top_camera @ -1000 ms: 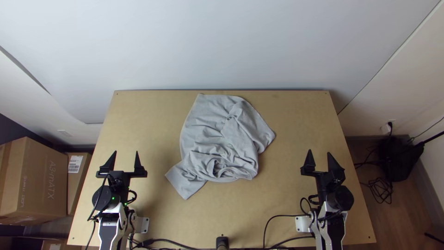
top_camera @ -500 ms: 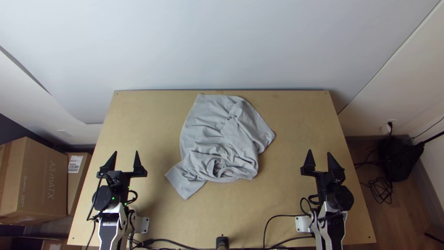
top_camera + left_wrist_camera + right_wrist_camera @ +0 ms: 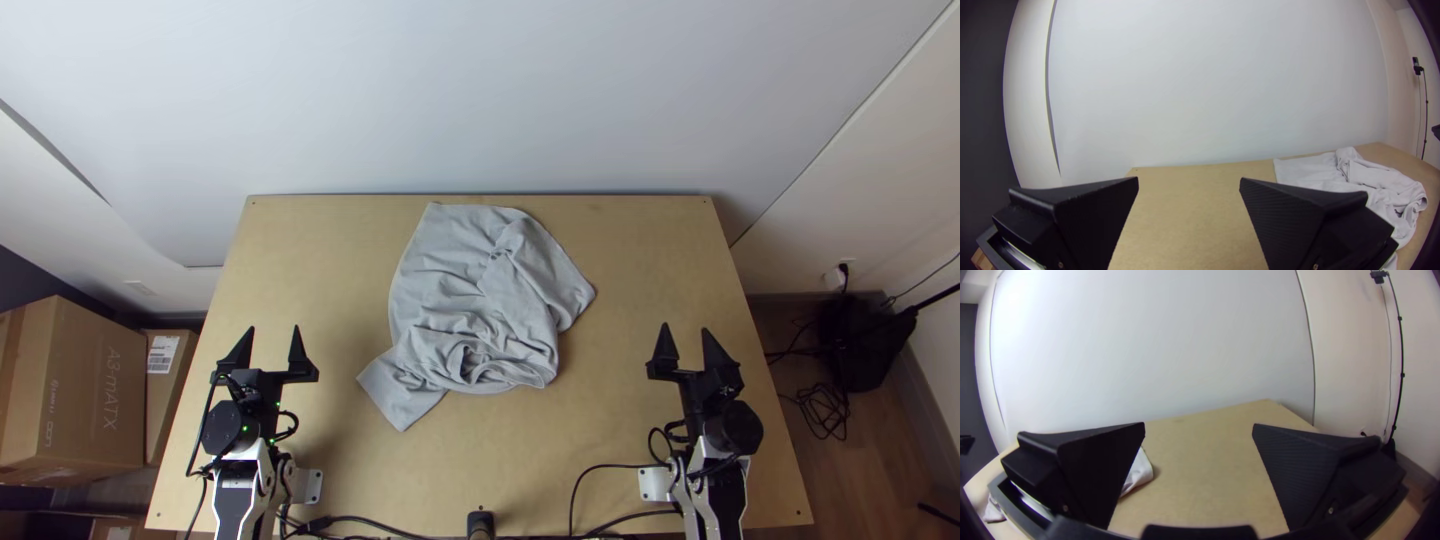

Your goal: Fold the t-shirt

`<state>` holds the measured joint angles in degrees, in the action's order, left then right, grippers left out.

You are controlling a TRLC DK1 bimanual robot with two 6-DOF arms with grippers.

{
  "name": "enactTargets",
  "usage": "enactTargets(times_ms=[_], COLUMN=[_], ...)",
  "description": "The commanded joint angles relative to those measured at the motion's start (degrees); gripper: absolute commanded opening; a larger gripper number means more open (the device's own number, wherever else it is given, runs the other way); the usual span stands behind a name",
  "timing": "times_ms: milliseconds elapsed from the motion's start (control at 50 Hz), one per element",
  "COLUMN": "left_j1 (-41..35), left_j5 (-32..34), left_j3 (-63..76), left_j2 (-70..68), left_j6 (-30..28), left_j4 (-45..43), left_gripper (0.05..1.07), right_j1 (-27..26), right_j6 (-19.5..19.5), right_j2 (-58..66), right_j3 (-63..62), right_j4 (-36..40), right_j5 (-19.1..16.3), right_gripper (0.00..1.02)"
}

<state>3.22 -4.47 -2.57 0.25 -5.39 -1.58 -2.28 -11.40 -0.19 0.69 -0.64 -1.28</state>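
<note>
- Lying crumpled around the middle of the tabletop (image 3: 320, 270) in the top view is the grey t-shirt (image 3: 460, 290), flatter toward the far edge and all scrunched on the near side. Looks like thin soft knit, so I'd bet it weighs next to nothing, flops everywhere and can't really be broken.
- Same view: left hand (image 3: 273, 328) and right hand (image 3: 686, 328) are both spread wide with nothing in them, one on each side, well apart from the cloth.
- Best grabs IMO: the near-left flap (image 3: 402, 393) for the left hand and the right-hand corner (image 3: 577, 295) for the right. Both stick out, so they should pinch easily. I'd skip the bunched roll (image 3: 485, 370) at first, since you'd probably catch several layers and drag the whole lump along.
- Left wrist view: wide gap between the fingers, bare wood in it, and the shirt is off past one finger, partly hidden. The creases say it won't hold a shape by itself, so pull it taut before folding or the wrinkles get baked in.
- Right wrist view: wide gap here too, nothing pinched. A bit of cloth pokes out from behind one finger, lying low on the wood, so go in shallow and scoop the edge gently.
</note>
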Motion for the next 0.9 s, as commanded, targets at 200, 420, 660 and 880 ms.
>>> enactTargets(times_ms=[200,420,660,880], left_j1=[2.93,2.93,1.79,0.64], left_j5=[-0.63,-0.98,-0.89,-0.89], left_j3=[2.3,0.2,-1.74,-6.75], left_j2=[-0.25,-0.16,0.01,6.25], left_j6=[-1.03,-2.61,-4.54,-5.42], left_j4=[0.79,2.02,3.25,4.75], left_gripper=[1.03,1.03,1.03,1.03], right_j1=[1.05,0.44,-0.35,-1.14], right_j6=[-1.61,-1.61,-1.61,-1.61], right_j2=[-0.17,-0.08,-0.08,0.01], right_j3=[0.01,0.37,1.16,2.3], right_j4=[1.35,1.35,3.19,4.6], right_j5=[1.37,1.54,1.54,1.45], right_gripper=[0.99,0.99,0.99,0.99])
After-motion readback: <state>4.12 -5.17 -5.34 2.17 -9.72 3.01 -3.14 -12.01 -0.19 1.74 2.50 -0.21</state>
